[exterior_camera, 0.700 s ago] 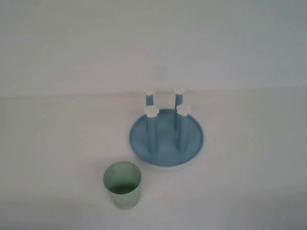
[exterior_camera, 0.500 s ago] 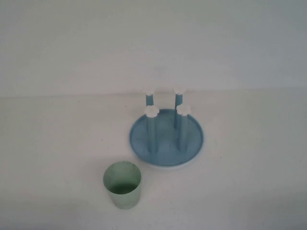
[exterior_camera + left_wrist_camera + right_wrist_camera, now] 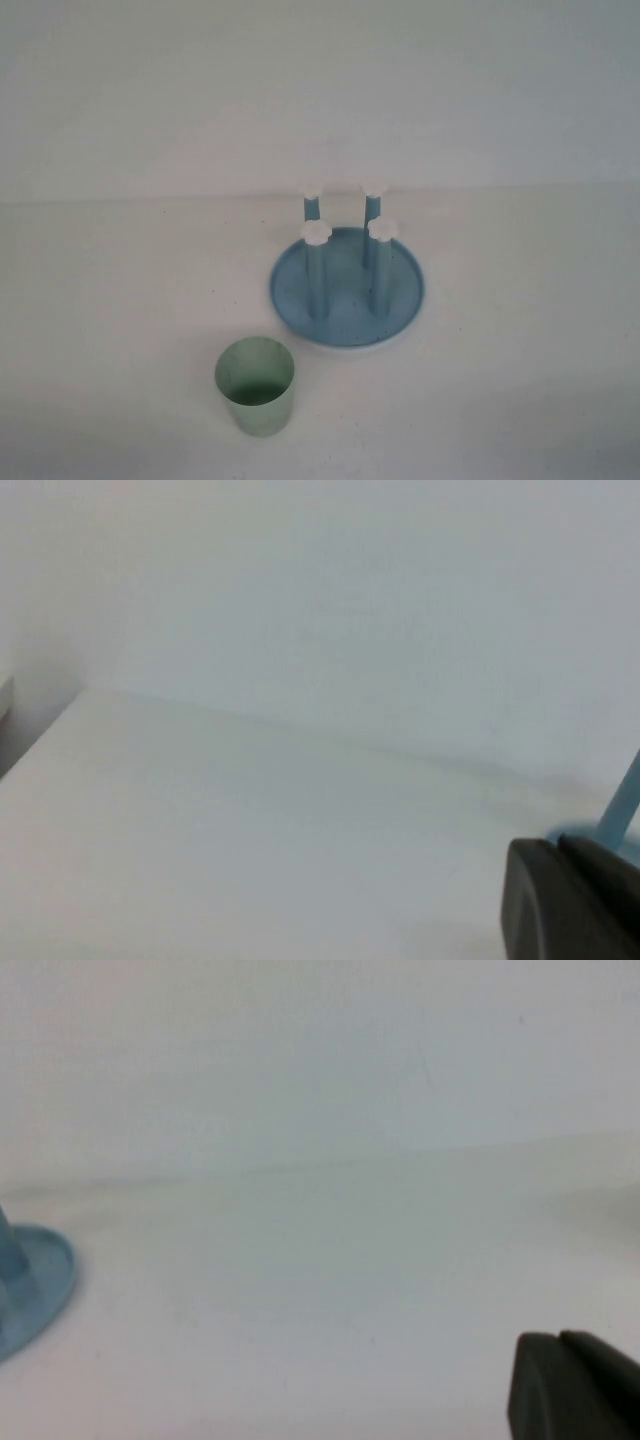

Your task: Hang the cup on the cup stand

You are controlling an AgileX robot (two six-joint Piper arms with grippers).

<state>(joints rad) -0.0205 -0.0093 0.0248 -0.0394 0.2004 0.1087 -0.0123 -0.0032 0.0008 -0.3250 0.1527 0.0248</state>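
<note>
Cup (image 3: 256, 386), pale mint-green, smooth and slightly tapered, is standing upright with its mouth open in the high view, on the white matte surface (image 3: 120, 300), near the front and left of the cup stand (image 3: 347, 290) and apart from it. That stand is showing a round blue dish-like base and four upright blue pegs, each capped by a small white flower shape. Neither arm is appearing in this view, and nothing is differing from the earlier frames: cup and stand are sitting in the same spots.

Left wrist view is showing the left hand (image 3: 570, 900) as a dark, blunt block with its fingers pressed together, a thin blue peg (image 3: 620, 805) rising just behind it.

Right wrist view is showing the right hand (image 3: 572, 1385), likewise dark and pressed together, over the bare surface, with the stand's blue base at the far edge of the picture.
</note>
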